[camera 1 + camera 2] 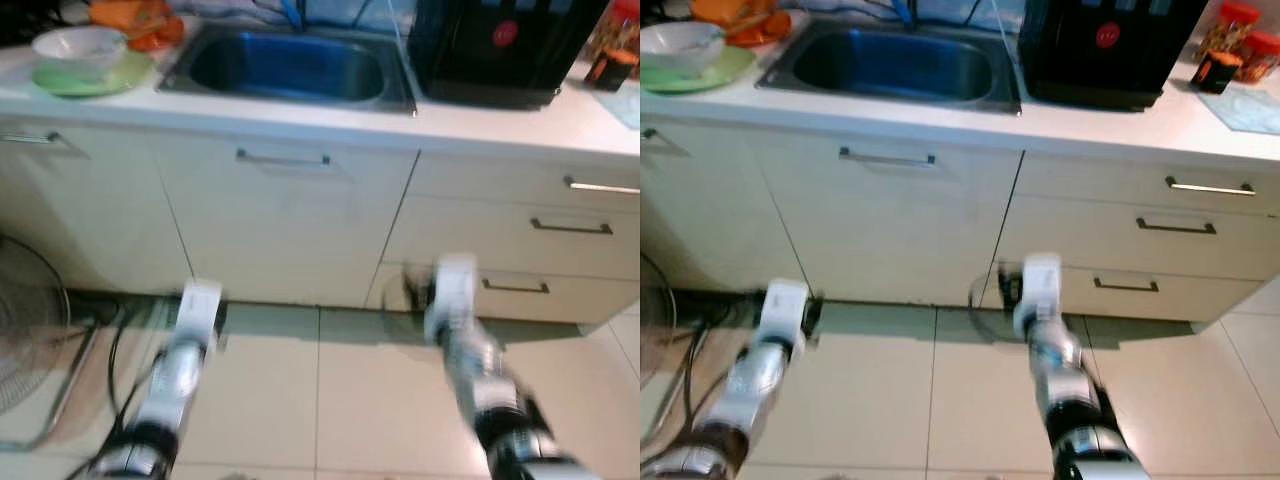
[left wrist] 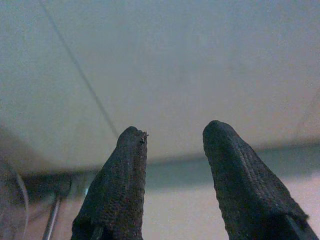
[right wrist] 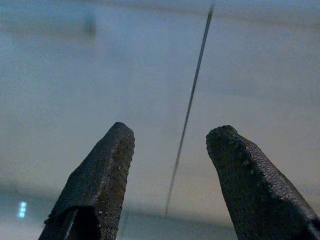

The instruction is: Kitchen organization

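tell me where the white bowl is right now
The white bowl sits on a green plate at the far left of the countertop in the head views, left of the sink, with orange items just behind it.

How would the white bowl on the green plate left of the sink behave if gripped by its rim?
The white bowl looks rigid and glossy, so probably slippery and breakable. It sits on the green plate, likely unsecured, so a push may slide it. Blur hides whether it holds anything. Both hands, left hand and right hand, are open, low by the cabinet.
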